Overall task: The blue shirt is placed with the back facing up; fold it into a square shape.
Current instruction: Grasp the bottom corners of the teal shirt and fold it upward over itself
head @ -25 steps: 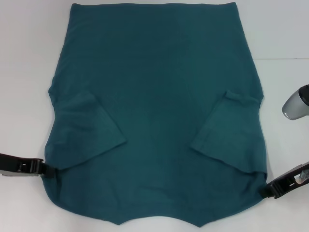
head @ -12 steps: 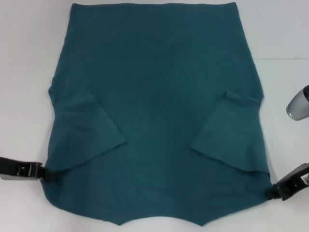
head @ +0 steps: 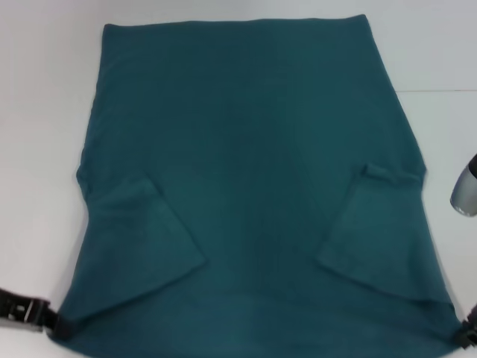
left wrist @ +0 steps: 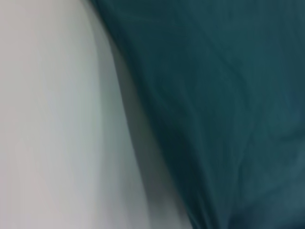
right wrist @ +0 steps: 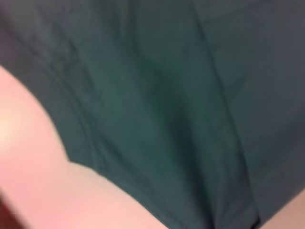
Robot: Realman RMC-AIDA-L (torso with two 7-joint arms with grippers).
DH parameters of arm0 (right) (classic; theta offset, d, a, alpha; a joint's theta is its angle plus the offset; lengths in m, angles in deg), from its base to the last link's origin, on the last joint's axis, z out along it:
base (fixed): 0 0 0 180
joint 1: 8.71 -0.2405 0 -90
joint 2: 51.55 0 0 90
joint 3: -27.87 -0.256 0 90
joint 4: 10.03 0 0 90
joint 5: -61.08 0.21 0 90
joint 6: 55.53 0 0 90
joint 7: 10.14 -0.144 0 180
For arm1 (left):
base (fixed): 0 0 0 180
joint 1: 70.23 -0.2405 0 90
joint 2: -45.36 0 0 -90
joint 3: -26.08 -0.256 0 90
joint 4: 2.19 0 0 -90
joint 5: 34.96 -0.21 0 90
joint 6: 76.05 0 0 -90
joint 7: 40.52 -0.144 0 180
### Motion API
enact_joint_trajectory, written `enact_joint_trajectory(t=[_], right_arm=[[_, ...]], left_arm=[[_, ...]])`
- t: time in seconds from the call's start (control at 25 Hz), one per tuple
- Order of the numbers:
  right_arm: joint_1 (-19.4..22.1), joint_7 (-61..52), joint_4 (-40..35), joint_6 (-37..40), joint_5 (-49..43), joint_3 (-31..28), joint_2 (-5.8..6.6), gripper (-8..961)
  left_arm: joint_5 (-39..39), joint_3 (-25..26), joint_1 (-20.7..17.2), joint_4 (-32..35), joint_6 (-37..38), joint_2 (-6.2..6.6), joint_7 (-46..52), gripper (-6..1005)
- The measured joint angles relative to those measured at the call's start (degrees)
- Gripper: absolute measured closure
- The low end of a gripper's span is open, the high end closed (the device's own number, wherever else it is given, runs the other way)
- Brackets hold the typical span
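Head view: the blue shirt (head: 253,186) lies back-up on the white worktop (head: 37,112), both sleeves folded inward, the left hand (head: 51,321) and right hand (head: 463,337) each pinching a near corner at the frame's bottom edge; to fold well, lift both corners level and carry them toward the far hem, where bare worktop gives room. Left wrist view: cloth edge against bare worktop, own fingers unseen. Right wrist view: cloth fills most of the frame, gently rumpled.
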Motion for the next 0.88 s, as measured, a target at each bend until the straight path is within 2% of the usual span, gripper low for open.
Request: enact_joint_trajectory(t=[0.24,0.64,0.88], right_arm=[[-0.2,3.8,-0.4,6.1,-0.4,0.6,-0.01,891],[1.9,4.7,1.7,6.9,-2.1,6.4,-0.02,891],[2.2,7.5,-0.1,6.6,0.1,3.6,-0.08,891]], left_arm=[[-2.6,-3.3,0.1,0.1,6.7,-0.54,0.1,975],[-5.2,-9.5,0.2,0.3,12.7,-1.63,1.9,975],[-4.5,-8.0,0.5,0.6,11.8,-2.38,0.2,974]])
